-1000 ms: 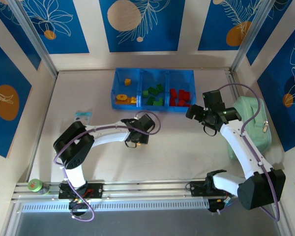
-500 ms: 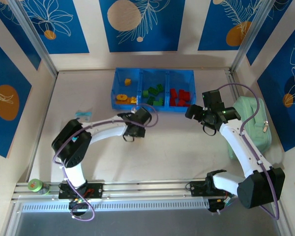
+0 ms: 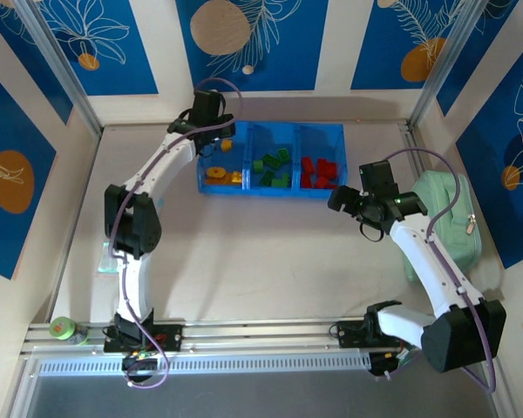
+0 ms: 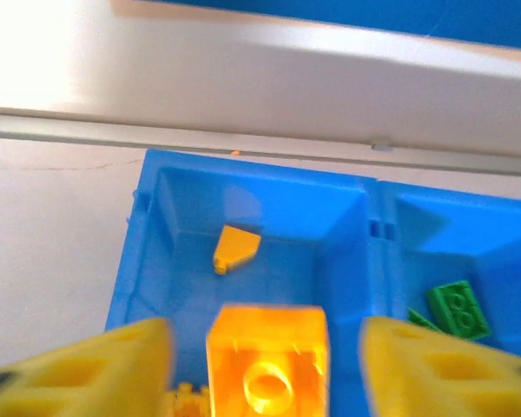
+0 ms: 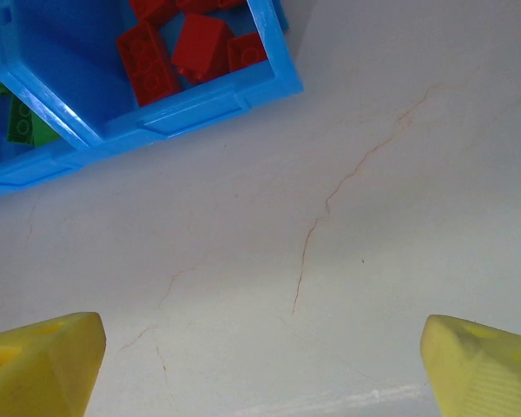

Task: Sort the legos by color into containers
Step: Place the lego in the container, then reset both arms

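Here, one tray, three containers.

1 tray of 3 compartments holds roughly 5 red legos, 5 green legos and 4 yellow legos.

The pale table carries a blue tray at the back and a mint-green case at right

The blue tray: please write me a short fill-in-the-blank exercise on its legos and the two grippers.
The red legos lie in the tray's ___ compartment.
The legos in the middle compartment are ___.
The left gripper hangs over the ___ compartment.
The right gripper's jaws stand ___.
Missing words: right, green, left, open.
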Motion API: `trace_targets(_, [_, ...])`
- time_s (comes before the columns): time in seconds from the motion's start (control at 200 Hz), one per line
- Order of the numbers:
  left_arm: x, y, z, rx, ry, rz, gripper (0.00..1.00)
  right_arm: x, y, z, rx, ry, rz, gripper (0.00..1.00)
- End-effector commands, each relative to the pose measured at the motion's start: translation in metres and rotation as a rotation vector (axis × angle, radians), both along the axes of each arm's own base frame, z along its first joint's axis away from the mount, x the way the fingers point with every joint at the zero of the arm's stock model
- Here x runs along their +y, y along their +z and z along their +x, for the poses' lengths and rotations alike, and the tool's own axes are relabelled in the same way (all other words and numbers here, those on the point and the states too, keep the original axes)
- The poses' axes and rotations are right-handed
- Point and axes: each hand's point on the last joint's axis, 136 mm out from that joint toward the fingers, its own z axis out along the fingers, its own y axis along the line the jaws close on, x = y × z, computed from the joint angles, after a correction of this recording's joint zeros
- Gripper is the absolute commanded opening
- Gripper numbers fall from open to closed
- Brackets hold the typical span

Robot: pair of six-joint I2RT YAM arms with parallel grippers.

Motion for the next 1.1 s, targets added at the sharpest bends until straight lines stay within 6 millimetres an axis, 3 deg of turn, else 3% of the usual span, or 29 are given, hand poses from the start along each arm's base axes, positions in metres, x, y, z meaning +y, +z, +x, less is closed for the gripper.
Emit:
trace_targets(0.0, [-0.007, -0.019, -0.018, 0.061, -0.082, 0.049, 0.91, -0.009, 0.006, -0.004, -0.037, 0.000, -0.031, 0.95])
trace_targets(0.135, [0.000, 0.006, -0.046, -0.042, -0.093, 0.016, 0.97, -0.016, 0.009, -0.004, -0.081, -0.021, -0.038, 0.95])
trace_targets(0.265, [0.023, 0.016, -0.105, -0.122, -0.072, 0.063, 0.99, -0.022, 0.003, -0.004, -0.106, -0.022, -0.086, 0.94])
trace_targets(0.335, [0.046, 0.018, -0.141, -0.185, -0.027, 0.079, 1.00, -0.026, -0.005, -0.004, -0.113, 0.005, -0.142, 0.93])
trace_targets(0.35, [0.052, 0.010, -0.150, -0.182, -0.016, 0.090, 1.00, -0.027, -0.007, -0.003, -0.123, 0.018, -0.158, 0.92])
trace_targets(0.48, [0.110, -0.002, -0.217, -0.301, 0.101, 0.143, 1.00, -0.024, -0.020, 0.001, -0.295, 0.106, -0.268, 0.91])
trace_targets(0.51, [0.123, -0.001, -0.228, -0.340, 0.133, 0.159, 1.00, -0.024, -0.022, 0.002, -0.345, 0.111, -0.285, 0.92])
trace_targets(0.53, [0.132, -0.004, -0.237, -0.360, 0.161, 0.171, 1.00, -0.027, -0.024, 0.003, -0.375, 0.101, -0.296, 1.00])
trace_targets(0.655, [0.174, -0.023, -0.278, -0.444, 0.266, 0.231, 1.00, -0.041, -0.048, 0.000, -0.450, 0.063, -0.351, 0.99])
trace_targets(0.755, [0.194, -0.034, -0.291, -0.474, 0.324, 0.331, 1.00, -0.044, -0.070, 0.003, -0.486, 0.060, -0.334, 0.99])
trace_targets(0.866, [0.196, -0.039, -0.288, -0.540, 0.297, 0.403, 1.00, -0.041, -0.062, 0.019, -0.577, 0.073, -0.302, 0.99])
trace_targets(0.996, [0.208, -0.077, -0.277, -0.470, 0.334, 0.358, 1.00, -0.051, -0.057, 0.048, -0.650, 0.048, -0.319, 0.99])
trace_targets(1.096, [0.209, -0.081, -0.260, -0.475, 0.326, 0.344, 1.00, -0.050, -0.056, 0.071, -0.676, 0.064, -0.312, 0.99])
